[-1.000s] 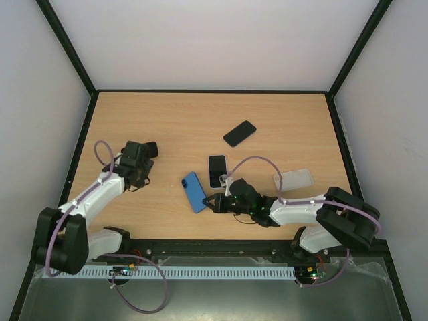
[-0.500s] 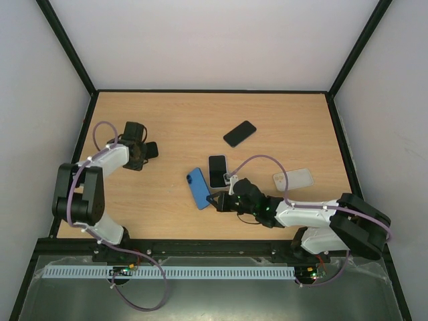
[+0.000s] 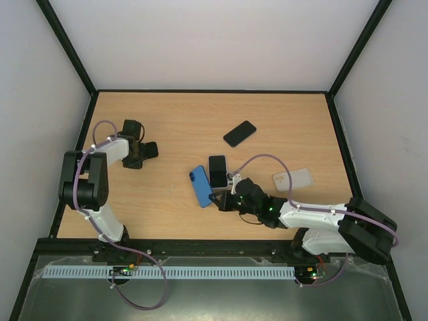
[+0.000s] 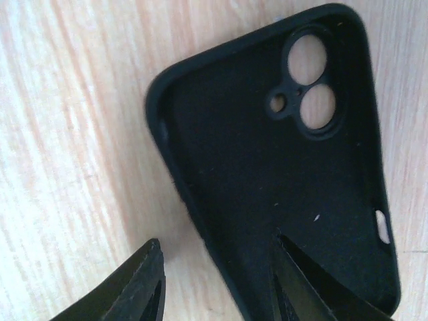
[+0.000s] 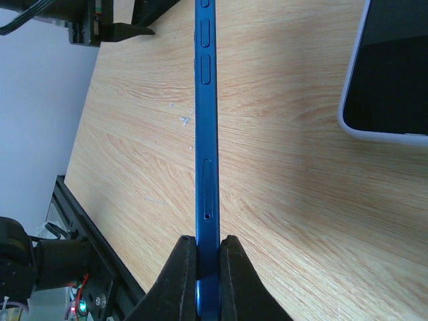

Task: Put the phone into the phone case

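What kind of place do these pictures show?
Likely a robot lab test booth: a wooden table boxed in by plain white walls and a black frame, with a left arm and right arm bolted at its near edge.

The left arm (image 3: 83, 190) and right arm (image 3: 314, 215) have white link shells between bulky black joint housings. A lilac cable (image 3: 257, 158) loops beside each, and the right gripper (image 5: 206, 271) ends in slim, matte black fingers (image 5: 179, 277)

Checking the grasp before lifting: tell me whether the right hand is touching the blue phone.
Touching. In the right wrist view, both fingers of the right hand press flat against the blue phone, no gap.
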`<action>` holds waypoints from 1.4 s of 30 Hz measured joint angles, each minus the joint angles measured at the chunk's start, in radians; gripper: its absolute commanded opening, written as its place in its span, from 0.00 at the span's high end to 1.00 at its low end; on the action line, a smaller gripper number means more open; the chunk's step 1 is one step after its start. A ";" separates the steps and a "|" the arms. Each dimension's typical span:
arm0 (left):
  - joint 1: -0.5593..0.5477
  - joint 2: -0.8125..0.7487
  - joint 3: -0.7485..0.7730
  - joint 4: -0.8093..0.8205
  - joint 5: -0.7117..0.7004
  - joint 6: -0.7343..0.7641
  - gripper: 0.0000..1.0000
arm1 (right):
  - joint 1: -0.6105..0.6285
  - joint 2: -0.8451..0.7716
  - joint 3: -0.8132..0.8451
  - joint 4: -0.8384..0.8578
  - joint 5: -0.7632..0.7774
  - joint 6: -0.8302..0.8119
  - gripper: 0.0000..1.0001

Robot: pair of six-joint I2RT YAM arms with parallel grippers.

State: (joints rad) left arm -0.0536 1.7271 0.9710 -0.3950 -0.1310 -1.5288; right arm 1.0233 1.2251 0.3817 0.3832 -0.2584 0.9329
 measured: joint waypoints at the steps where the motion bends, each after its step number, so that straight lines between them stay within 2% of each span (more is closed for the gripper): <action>1: 0.005 0.010 0.013 0.000 0.004 -0.001 0.58 | 0.000 -0.008 0.000 -0.005 0.005 -0.002 0.98; 4: 0.014 0.042 0.049 0.001 0.019 -0.001 0.63 | 0.000 -0.034 -0.006 -0.009 0.016 -0.006 0.98; 8: 0.019 0.066 0.074 -0.003 0.039 -0.002 0.83 | 0.000 -0.061 -0.017 -0.018 0.032 -0.006 0.98; 13: 0.021 0.076 0.084 -0.022 0.056 0.022 0.98 | 0.000 -0.084 -0.018 -0.042 0.045 -0.007 0.98; 19: 0.021 0.060 0.085 -0.058 0.063 0.106 0.98 | 0.000 -0.161 -0.018 -0.109 0.086 -0.019 0.98; 23: 0.014 -0.005 0.050 -0.077 0.059 0.187 0.98 | 0.000 -0.246 -0.018 -0.179 0.140 -0.033 0.98; 27: -0.022 -0.078 0.019 -0.083 0.042 0.336 0.98 | 0.000 -0.310 -0.009 -0.257 0.191 -0.049 0.98; 34: -0.211 -0.159 -0.005 -0.101 0.003 0.603 0.98 | 0.000 -0.367 0.046 -0.399 0.254 -0.085 0.98; 42: -0.459 -0.238 -0.161 -0.089 0.023 0.704 0.98 | 0.000 -0.419 0.076 -0.519 0.293 -0.101 0.98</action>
State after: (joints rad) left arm -0.5125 1.4887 0.8097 -0.4839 -0.1085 -0.8246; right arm 1.0233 0.8059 0.4576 -0.1356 0.0345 0.8314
